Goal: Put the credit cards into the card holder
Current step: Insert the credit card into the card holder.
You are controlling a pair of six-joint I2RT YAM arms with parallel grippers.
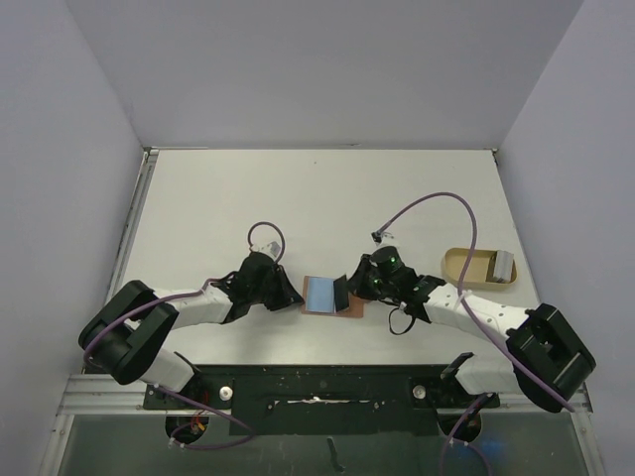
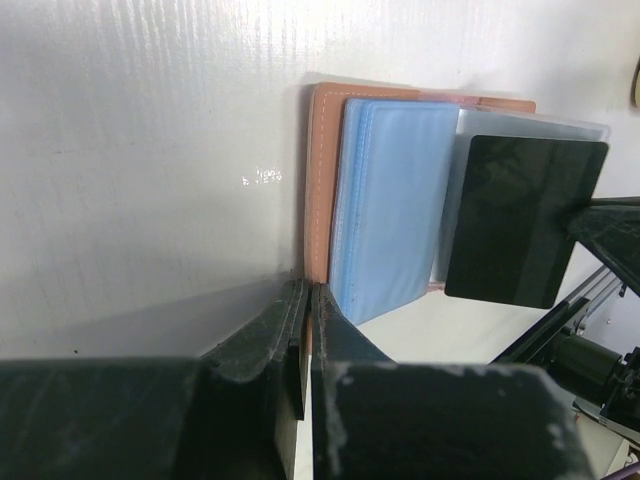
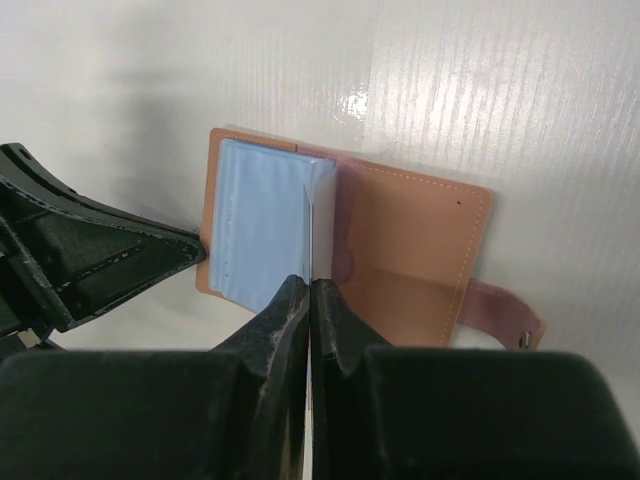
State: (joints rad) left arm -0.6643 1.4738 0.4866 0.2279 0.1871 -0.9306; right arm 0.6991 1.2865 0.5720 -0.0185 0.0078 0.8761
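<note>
The card holder [image 1: 352, 308] is seen lying open on the desk [image 1: 317, 198] in the top view, between the two sets of jaws, with a tan tray [image 1: 458, 260] well off to the outer side of the right jaws. From the left wrist, its leather edge is seen pinched in the left jaws. From the right wrist, a credit card [image 3: 306, 230] is held edge-on, clamped by the right jaws above the fold.
</note>
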